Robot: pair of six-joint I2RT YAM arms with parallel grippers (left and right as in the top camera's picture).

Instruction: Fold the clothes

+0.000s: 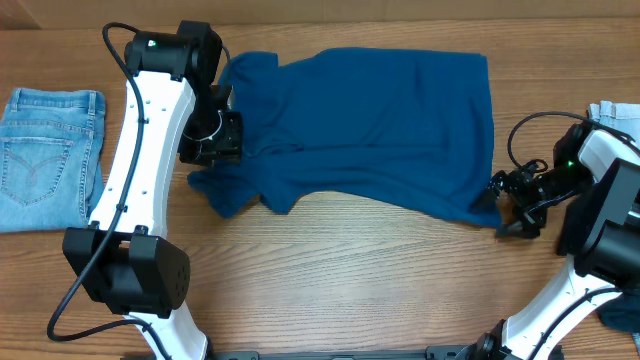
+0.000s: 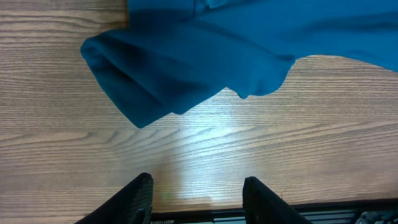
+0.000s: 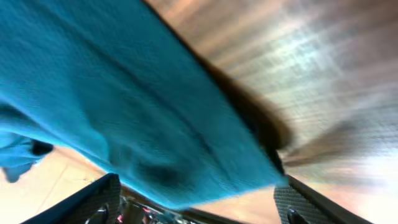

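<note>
blue shirt (image 1: 370,120) lies spread across the table (image 1: 350,290), centre to 12 o'clock, wrinkly. its 12 and 3 o'clock edges run fairly straight and the 6 o'clock hem curves. at the shirt's 8 o'clock corner the cloth is bunched into a rumpled fold, prob a sleeve.

left gripper (image 2: 198,186) sits at the shirt's 9 o'clock edge, just above that bunch in the overhead. on the l wrist cam both fingers (image 2: 134,199) stand spread with only bare wood btwn them. the bunched cloth lies beyond the tips, apart from them, so nothing is held.

right gripper (image 3: 196,202) is at the shirt's 4 o'clock corner. on the r wrist cam the fingers (image 3: 93,199) are splayed wide and the blue cloth lies across the gap btwn them, not pinched. that view is blurred, so i can't say whether the fabric touches either pad.

jeans (image 1: 45,155) lie flat at 9 o'clock by the table edge, back pockets up, well apart from the shirt, w/ the left arm btwn them.
</note>
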